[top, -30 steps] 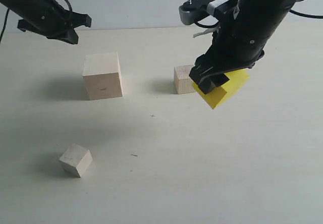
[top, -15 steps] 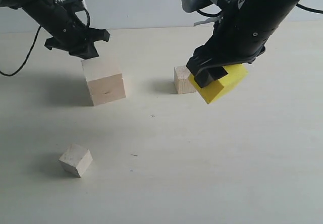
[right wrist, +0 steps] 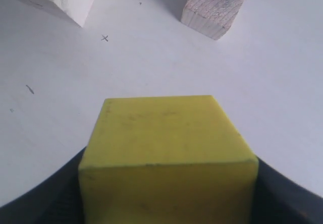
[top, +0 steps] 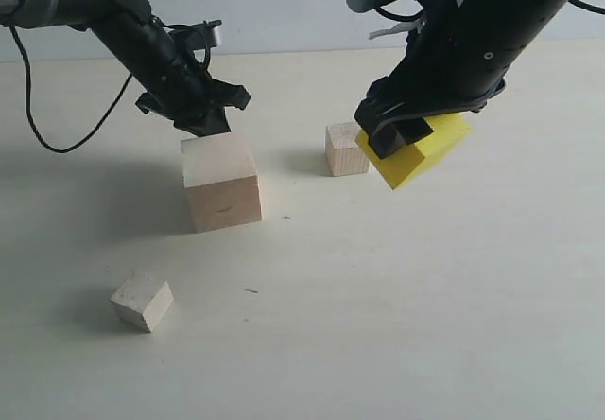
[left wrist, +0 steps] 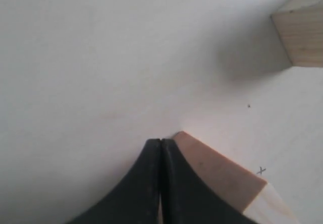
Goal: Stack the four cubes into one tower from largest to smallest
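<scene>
The large pale wooden cube [top: 220,182] rests on the table left of centre, a small dark mark on its front face. My left gripper [top: 206,119] is shut, its tips pressed against the cube's far top edge [left wrist: 222,171]; nothing is between the fingers [left wrist: 151,158]. My right gripper [top: 397,141] holds the yellow cube [top: 423,148] tilted above the table, shut on its sides [right wrist: 166,148]. Just left of the yellow cube, the tan wooden cube [top: 346,150] sits on the table [right wrist: 216,7]. The smallest whitish cube [top: 142,300] lies alone at front left.
The pale tabletop [top: 397,306] carries a small x mark [top: 285,218] and a short dark dash [top: 250,291] near the middle. A black cable [top: 57,141] trails from the left arm. A light wall runs along the back edge.
My left arm swung in from the far left and its shut tips slid the large cube right and toward the front. The right gripper with the yellow cube shifted only slightly.
</scene>
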Controlling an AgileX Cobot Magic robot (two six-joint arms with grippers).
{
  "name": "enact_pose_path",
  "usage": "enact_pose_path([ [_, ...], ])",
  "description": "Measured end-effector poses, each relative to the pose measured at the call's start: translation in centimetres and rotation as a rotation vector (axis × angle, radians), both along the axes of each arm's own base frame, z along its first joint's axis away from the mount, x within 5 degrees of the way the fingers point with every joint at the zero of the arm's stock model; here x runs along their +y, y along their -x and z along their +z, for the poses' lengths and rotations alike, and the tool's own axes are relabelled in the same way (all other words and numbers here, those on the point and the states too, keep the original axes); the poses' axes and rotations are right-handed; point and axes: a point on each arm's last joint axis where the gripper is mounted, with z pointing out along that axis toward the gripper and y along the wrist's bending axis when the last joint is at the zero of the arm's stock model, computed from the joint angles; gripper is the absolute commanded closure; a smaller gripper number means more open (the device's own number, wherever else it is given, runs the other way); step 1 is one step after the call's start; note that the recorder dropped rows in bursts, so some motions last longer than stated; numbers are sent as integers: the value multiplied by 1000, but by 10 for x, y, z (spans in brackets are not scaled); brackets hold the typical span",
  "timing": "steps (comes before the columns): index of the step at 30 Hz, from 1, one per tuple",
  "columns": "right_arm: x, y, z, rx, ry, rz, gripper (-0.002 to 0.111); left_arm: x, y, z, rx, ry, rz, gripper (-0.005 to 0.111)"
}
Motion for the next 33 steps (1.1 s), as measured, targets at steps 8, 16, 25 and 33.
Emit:
enact_pose_path([
  [8,-5,8,18,-50,-24,1,108,-37,23,0,55,-3,-111,107],
  [16,-7,11,25,-69,-30,2,108,-24,19,43,-40,6,-49,107],
  [25,-7,11,25,-65,-28,3,108,52,36,74,23,-86,108,107],
  [33,-7,12,25,-62,-28,2,108,61,88,53,138,-93,115,107],
])
